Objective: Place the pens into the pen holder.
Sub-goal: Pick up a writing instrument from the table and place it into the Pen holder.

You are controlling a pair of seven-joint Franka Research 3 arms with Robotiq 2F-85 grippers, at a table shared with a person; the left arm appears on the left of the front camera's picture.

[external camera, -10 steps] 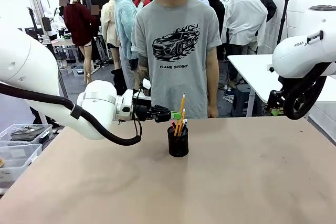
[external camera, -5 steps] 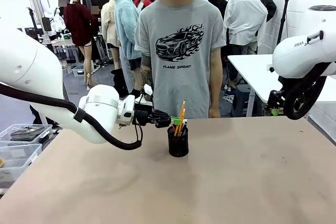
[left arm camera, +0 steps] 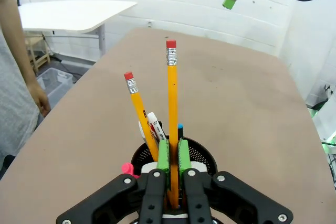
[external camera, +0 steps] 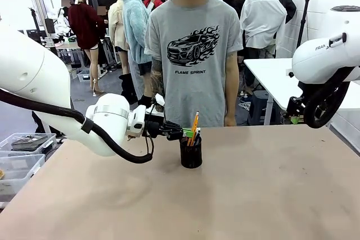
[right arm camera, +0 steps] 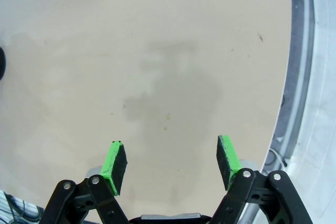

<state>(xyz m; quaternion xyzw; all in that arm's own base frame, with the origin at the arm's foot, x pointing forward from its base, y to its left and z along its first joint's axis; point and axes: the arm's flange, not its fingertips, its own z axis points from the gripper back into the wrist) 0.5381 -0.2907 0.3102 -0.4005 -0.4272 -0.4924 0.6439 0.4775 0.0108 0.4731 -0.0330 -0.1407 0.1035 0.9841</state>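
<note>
Nearest in the left wrist view: left gripper [left arm camera: 173, 169], green pads pressed onto the shaft of a yellow pencil [left arm camera: 172, 114], pinching it upright with the red eraser end up. Directly beyond the pads: pen holder [left arm camera: 202, 153], black mesh, lower end of the pinched pencil inside its rim. Also standing in the holder: second yellow pencil [left arm camera: 139, 116] leaning away from the first, white pen [left arm camera: 156, 128] with red print, a blue tip just behind the pads, a pink cap at the rim.

Across the front view: brown table [external camera: 253, 195], pen holder [external camera: 190, 151] standing slightly right of centre, toward the far edge. Left gripper [external camera: 185, 132] reaching in horizontally from the left, level with the holder's mouth, closed on the yellow pencil [external camera: 194, 126] that rises above the rim.

At the right edge, raised well clear of the table and well apart from the holder: right arm [external camera: 323, 63]. Right wrist view: right gripper [right arm camera: 170, 162], jaws spread wide, nothing between the green pads, bare tabletop below.

Beyond the far table edge: person [external camera: 194, 49] in a grey printed T-shirt, standing directly behind the holder, arms hanging down. Farther back on the right: white table [external camera: 270, 74].
</note>
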